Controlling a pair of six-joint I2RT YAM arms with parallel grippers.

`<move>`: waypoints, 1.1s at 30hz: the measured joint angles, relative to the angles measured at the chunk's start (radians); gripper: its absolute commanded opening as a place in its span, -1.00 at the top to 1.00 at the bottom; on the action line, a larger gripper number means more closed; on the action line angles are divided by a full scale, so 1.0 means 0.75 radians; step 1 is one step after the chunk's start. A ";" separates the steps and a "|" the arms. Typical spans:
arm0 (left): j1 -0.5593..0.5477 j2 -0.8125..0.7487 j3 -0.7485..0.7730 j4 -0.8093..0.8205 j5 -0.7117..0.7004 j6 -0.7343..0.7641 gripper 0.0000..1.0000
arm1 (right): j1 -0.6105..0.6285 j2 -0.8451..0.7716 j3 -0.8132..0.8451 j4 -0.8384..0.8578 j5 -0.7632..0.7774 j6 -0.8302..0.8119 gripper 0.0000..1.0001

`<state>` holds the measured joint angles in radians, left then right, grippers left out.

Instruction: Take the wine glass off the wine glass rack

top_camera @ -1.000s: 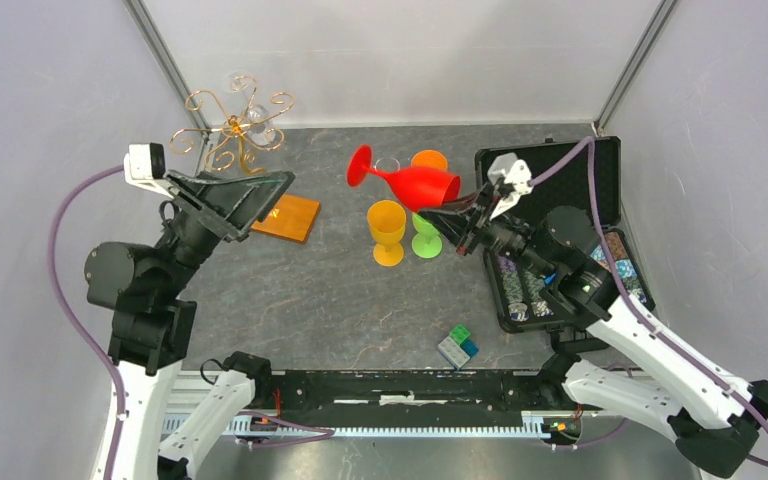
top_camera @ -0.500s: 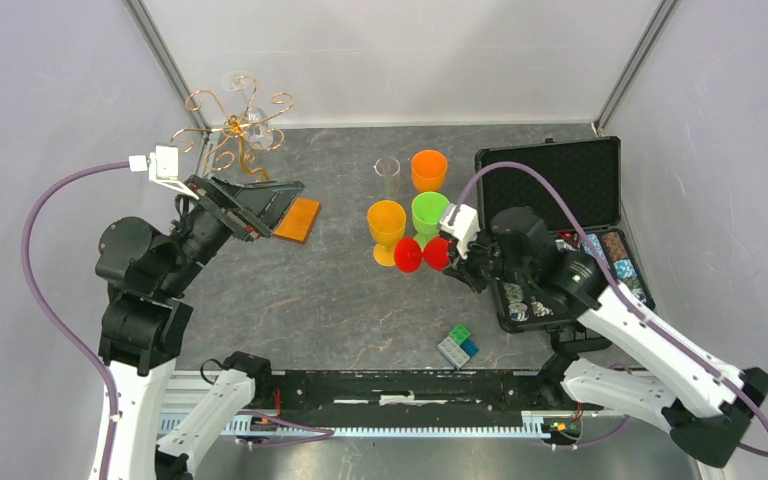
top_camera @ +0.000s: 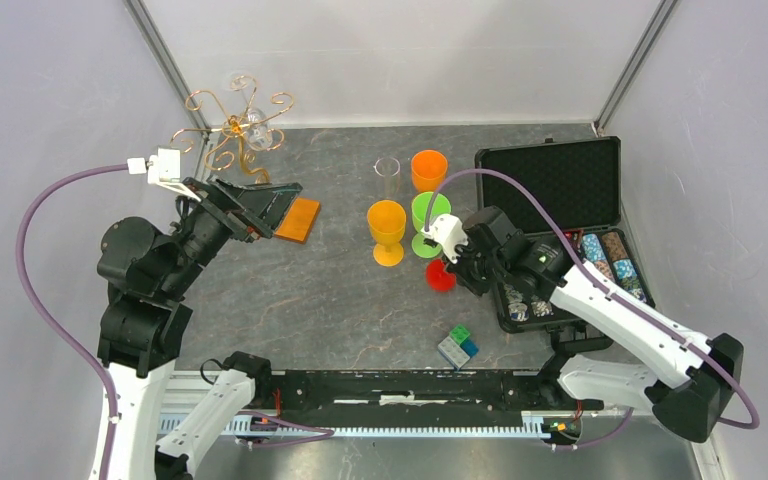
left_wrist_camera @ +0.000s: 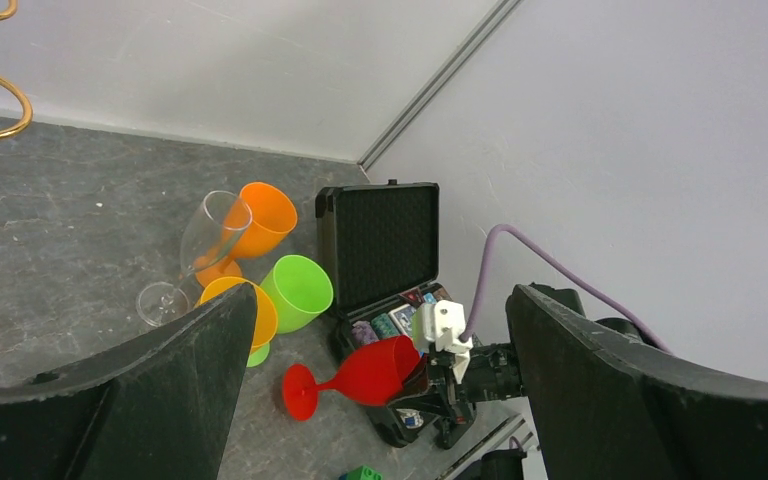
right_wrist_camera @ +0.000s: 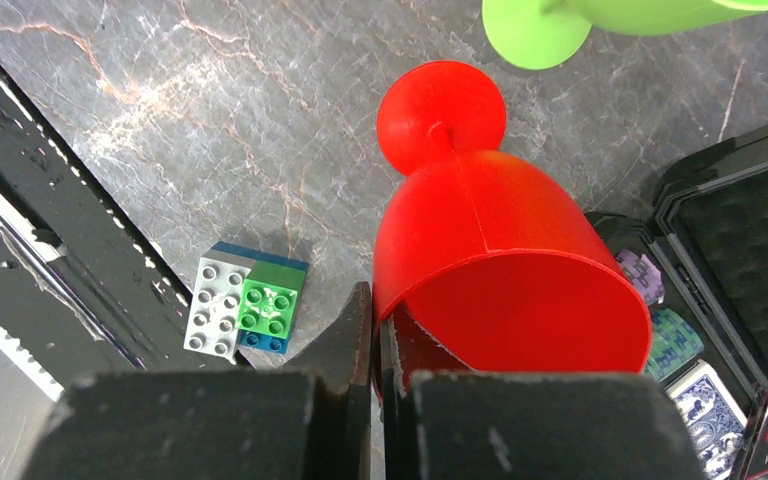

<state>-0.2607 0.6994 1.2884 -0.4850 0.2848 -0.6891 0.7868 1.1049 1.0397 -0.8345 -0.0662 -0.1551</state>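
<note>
The wine glass rack [top_camera: 235, 125], gold wire with curled arms, stands at the back left on its orange base [top_camera: 300, 218]. A clear glass [top_camera: 255, 120] seems to hang among its arms. Parts of two gold arms show in the left wrist view. My left gripper [top_camera: 282, 210] is open and empty, raised beside the base, below the rack's arms. My right gripper [top_camera: 457, 262] is shut on the rim of a red wine glass [right_wrist_camera: 490, 230]. The red glass is tilted, its foot [top_camera: 441, 276] low over the table in front of the green glass.
A yellow-orange glass [top_camera: 387, 225], a green glass [top_camera: 428, 212], an orange glass [top_camera: 428, 168] and a clear glass [top_camera: 387, 168] stand mid-table. An open black case [top_camera: 560, 180] with chips and cards lies at the right. A Lego block [top_camera: 457, 346] lies near the front edge.
My right gripper has carried the red glass from high over the standing glasses down and toward the front, to in front of the green glass. My left gripper moved down and a little to the side.
</note>
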 measured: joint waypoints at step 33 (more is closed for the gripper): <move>0.000 0.000 0.000 -0.022 -0.030 0.024 -1.00 | 0.001 0.227 0.154 -0.051 -0.002 -0.071 -0.08</move>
<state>-0.2607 0.6994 1.2884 -0.5018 0.2623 -0.6712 0.7872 1.2755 1.1549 -0.8726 -0.0673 -0.2085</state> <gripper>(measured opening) 0.994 0.475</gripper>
